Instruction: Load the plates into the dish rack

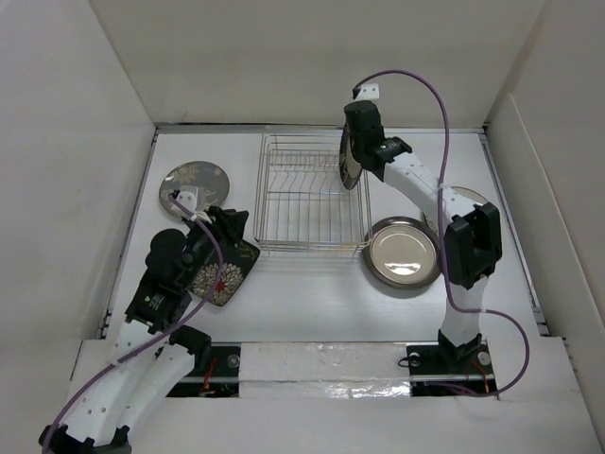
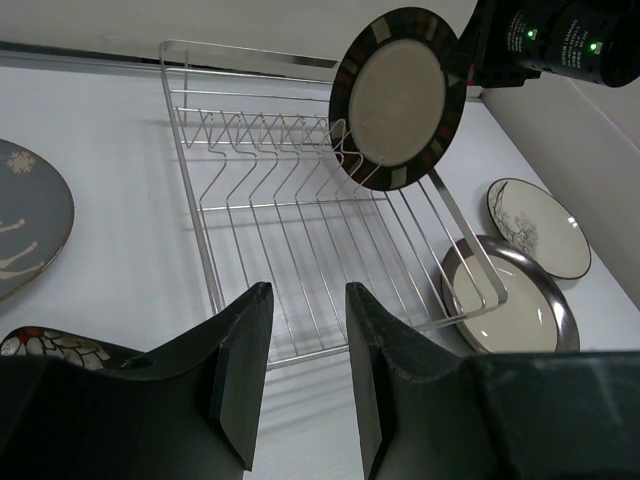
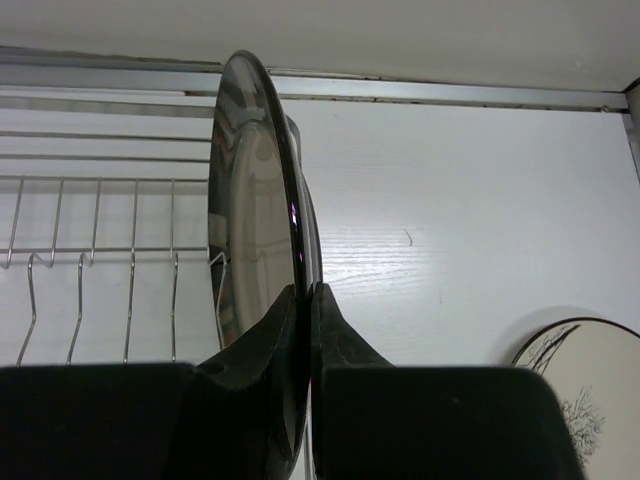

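Observation:
The silver wire dish rack [image 1: 307,203] stands at the table's middle back and holds one plate between its prongs. My right gripper [image 1: 358,142] is shut on the rim of a round dark-rimmed, cream-centred plate [image 1: 350,161] and holds it upright in the rack's right end. The right wrist view shows this plate [image 3: 250,220] edge-on between the closed fingers [image 3: 340,330]. My left gripper [image 2: 306,288] is open and empty, above the black square flowered plate [image 1: 225,272]. A grey floral plate [image 1: 196,183] lies at the back left.
A brown-rimmed cream plate [image 1: 402,253] lies right of the rack. A cream plate with a tree design [image 2: 540,225] lies behind it, partly hidden by my right arm in the top view. White walls enclose the table on three sides.

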Controlling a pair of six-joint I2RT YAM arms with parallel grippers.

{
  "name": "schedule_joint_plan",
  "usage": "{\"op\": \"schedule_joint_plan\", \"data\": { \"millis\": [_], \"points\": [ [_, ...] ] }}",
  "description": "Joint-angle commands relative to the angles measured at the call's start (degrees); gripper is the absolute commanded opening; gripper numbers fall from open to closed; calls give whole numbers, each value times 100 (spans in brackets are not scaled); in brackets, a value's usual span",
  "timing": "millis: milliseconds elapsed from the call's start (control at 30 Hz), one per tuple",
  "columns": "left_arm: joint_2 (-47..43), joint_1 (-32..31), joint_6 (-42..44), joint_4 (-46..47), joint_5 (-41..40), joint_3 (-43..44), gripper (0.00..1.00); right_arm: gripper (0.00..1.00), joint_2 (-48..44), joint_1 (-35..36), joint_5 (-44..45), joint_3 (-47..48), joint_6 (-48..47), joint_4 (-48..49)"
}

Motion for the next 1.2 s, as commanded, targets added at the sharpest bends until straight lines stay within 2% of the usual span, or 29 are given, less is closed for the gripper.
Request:
{"op": "schedule_joint_plan", "data": {
  "millis": [0,133,200,233,333,433,567,600,633,667,700,733,800,833,867,933,967,1000,1033,1067,1133,1167],
  "points": [
    [99,-23,-16,157,61,87,32,0,-120,-209,-578,-147,48,816],
    [178,-23,-78,192,176,78,32,0,-313,-350,-1141,-543,197,1106],
    [292,-23,-87,183,167,95,32,17,-462,-508,-1378,-579,337,1115],
    [336,-23,-87,183,237,104,32,42,-594,-561,-1632,-579,477,1098],
    [311,-23,-96,192,220,104,32,75,-840,-736,-2037,-631,671,1115],
    [354,-23,-104,183,167,131,32,85,-1270,-877,-2398,-693,803,1124],
    [302,-23,-113,183,220,113,32,84,-2175,-1149,-2567,-1376,1198,1623],
    [276,-23,-105,183,194,122,32,82,-2438,-1229,-2453,-2022,1460,1782],
    [275,-23,-113,174,176,131,32,71,-3006,-1464,-2304,-2412,1619,1940],
    [275,-23,-105,165,202,139,32,55,-3299,-1623,-2067,-2825,1769,2316],
    [240,-23,-104,165,228,122,32,32,-3580,-1799,-1943,-3690,2136,2424],
    [197,-23,-113,165,281,113,32,0,-3853,-2001,-1837,-4134,2366,2512],
    [100,-23,-113,174,212,113,32,0,-4583,-2799,-1853,-5013,2962,2749],
    [99,-23,-122,165,176,130,32,0,-4811,-3124,-1976,-5835,3157,2802],
    [99,-23,-113,157,159,148,32,0,-5205,-3806,-2090,-6217,3324,2925],
    [91,-75,-131,148,202,139,32,0,-5515,-4504,-2415,-7208,3712,3075],
    [65,-75,-122,130,141,139,32,5,-5621,-4856,-2590,-7449,3765,3145],
    [12,-128,-113,130,71,157,32,13,-5744,-5538,-2897,-7652,3826,3163],
    [-6,-128,-113,130,36,157,32,34,-5771,-5858,-3091,-7802,3836,3146],
    [-15,-180,-96,130,9,157,32,44,-5772,-6131,-3528,-8030,3818,3180],
    [-32,-233,-96,130,9,157,32,60,-5684,-6693,-4005,-8172,3696,3216],
    [-41,-294,-87,130,-8,148,32,63,-5614,-6748,-4146,-8259,3660,3312]
  ]
}}
